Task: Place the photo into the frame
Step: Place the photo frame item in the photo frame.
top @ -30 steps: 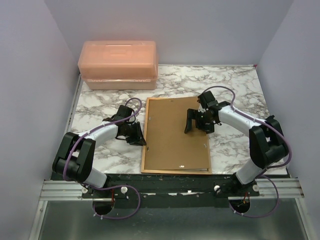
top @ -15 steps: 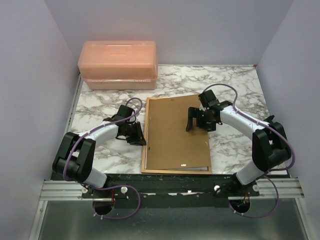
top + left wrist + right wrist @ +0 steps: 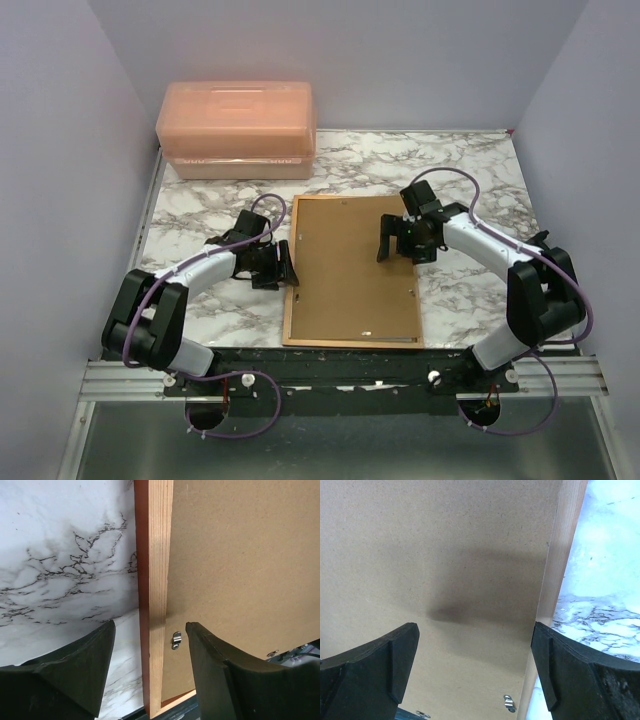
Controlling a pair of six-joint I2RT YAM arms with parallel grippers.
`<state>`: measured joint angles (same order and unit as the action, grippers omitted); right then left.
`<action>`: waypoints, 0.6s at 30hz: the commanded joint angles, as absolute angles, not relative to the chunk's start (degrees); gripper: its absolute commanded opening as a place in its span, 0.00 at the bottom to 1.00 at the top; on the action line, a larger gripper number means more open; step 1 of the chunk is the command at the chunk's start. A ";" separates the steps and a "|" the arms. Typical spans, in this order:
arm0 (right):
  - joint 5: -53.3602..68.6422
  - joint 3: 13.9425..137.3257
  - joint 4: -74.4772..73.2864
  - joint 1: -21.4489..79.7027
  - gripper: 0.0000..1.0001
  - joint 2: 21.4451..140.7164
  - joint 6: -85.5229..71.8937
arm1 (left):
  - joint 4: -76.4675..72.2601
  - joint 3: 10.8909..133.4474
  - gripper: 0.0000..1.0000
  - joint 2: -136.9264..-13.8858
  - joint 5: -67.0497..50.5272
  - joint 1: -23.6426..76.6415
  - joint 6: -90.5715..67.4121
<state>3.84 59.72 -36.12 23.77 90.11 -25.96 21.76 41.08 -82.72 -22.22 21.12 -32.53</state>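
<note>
Frame [image 3: 288,315] lies back-up on the marble surface [image 3: 200,210], centred between the two arms, with the brown backing board [image 3: 350,270] filling its opening. Its long axis runs from my near edge away toward the pink storage box [image 3: 237,128] at the back.

Photo: not in any view. It may be under the board; I can't tell.

Left gripper [image 3: 285,265] sits at the frame's left rail, about halfway along it. On the left wrist view the jaws are spread and holding nothing, straddling that pale wood rail with one finger out over the marble and the other over the board. The rail runs straight through the gap, so closing would squeeze across its narrow width. A small metal clip [image 3: 176,640] sits on the board just beside the inner finger. Whether the fingertips touch the wood, I can't say.

Right gripper [image 3: 383,240] hangs over the board's right side toward the far end. Its jaws are also spread wide and empty, with one finger over the board and the other out at the right rail. A second clip [image 3: 508,702] shows low in its view.

My read: the left arm is better placed, with the rail lined up between its fingers. Anything needing the board lifted or pinned starts there, with the right arm steadying the opposite side.
</note>
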 commanded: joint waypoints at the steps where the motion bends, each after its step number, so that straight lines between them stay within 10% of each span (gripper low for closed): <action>1: 6.69 59.23 -33.98 24.06 1.00 90.59 -27.20 | 20.17 41.12 0.62 -83.42 -20.95 21.57 -32.24; 18: -4.59 62.10 -40.34 29.18 1.00 95.45 -27.61 | 24.75 46.21 0.62 -88.57 -13.26 27.76 -33.49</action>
